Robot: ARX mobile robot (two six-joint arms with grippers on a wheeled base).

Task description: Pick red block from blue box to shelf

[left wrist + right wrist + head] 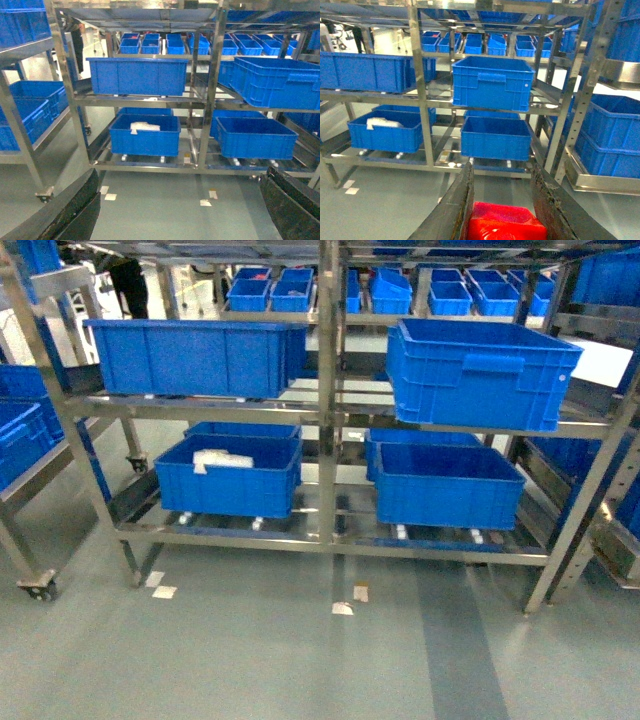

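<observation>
We find the left tool [180, 210] wide open, holding nothing. The right tool [502, 200] is closed on the red block [502, 225], so we judge transport underway; next it must reach a rail of the shelf [328, 410]. No legible labels or writing.

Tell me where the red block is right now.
The red block shows only in the right wrist view, at the bottom edge, gripped between the right tool's two fingers, with the shelf ahead.
</observation>
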